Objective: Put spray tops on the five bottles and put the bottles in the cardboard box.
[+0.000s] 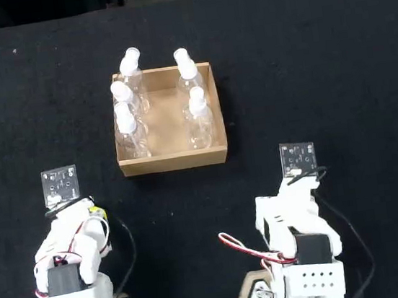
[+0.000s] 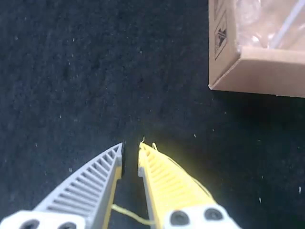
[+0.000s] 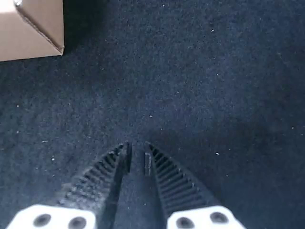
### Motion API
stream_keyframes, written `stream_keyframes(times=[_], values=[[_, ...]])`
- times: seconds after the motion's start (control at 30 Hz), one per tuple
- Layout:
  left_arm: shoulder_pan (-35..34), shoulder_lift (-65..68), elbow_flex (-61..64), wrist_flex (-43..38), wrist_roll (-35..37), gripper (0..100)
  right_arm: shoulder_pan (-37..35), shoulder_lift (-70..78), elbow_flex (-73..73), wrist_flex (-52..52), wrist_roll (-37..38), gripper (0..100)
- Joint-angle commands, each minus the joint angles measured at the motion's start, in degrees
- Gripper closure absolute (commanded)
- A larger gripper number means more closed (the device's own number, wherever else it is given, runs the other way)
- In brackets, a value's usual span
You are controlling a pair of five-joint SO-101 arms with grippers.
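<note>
The cardboard box [image 1: 173,161] stands at the table's middle, and several clear bottles stand upright inside it, each with a white spray top. Three bottles line its left side [image 1: 131,132] and two its right side [image 1: 200,112]. My left arm [image 1: 73,244] is folded back at the near left, well short of the box. Its gripper [image 2: 132,145] is shut on nothing over bare black cloth, with a box corner [image 2: 257,71] ahead of it. My right arm [image 1: 298,213] is folded at the near right. Its gripper [image 3: 137,145] is shut and holds nothing, with a box corner [image 3: 28,33] off to one side.
Black cloth [image 1: 320,69] covers the whole table. Loose red, white and black cables [image 1: 244,249] lie between the two arm bases at the front edge. A small square plate [image 1: 60,186] sits at the front of each arm.
</note>
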Motion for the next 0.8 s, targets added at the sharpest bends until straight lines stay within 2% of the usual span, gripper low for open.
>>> stream_keyframes(times=[0.0, 0.77], values=[[0.0, -0.4, 1.3, 7.4, 2.6, 95, 2.8, -4.1, -0.1, 0.6, 0.2, 98.7], [0.7, -0.6, 1.3, 7.9, 2.6, 95, 2.6, -5.6, -0.2, 1.0, 0.2, 98.7]])
